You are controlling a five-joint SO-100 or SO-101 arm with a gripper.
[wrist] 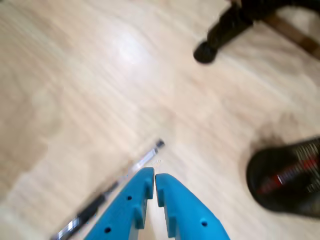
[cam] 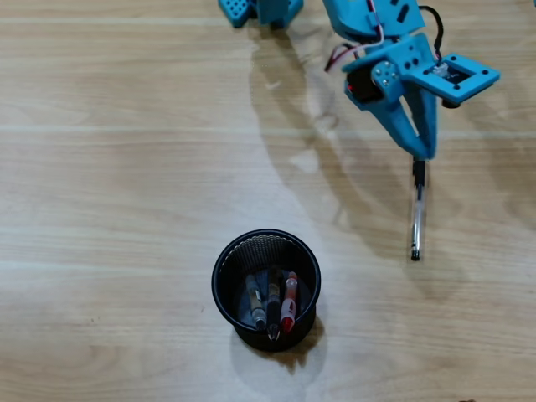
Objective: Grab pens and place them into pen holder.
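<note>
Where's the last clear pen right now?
In the overhead view the clear pen lies on the table at right, just below the tool tip and up-right of the pen holder. The wrist view shows it left of the nearly closed tool.

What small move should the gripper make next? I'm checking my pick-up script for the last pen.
Probably open the fingers and settle them astride the clear stick pen. The gripper looks nearly shut, with the pen lying beside its tips on the table. Three pens already stand in the pen holder.

Three pens (cam: 270,303) in holder (cam: 226,251), fourth pen (cam: 416,219) on table (cam: 109,167) right
</note>
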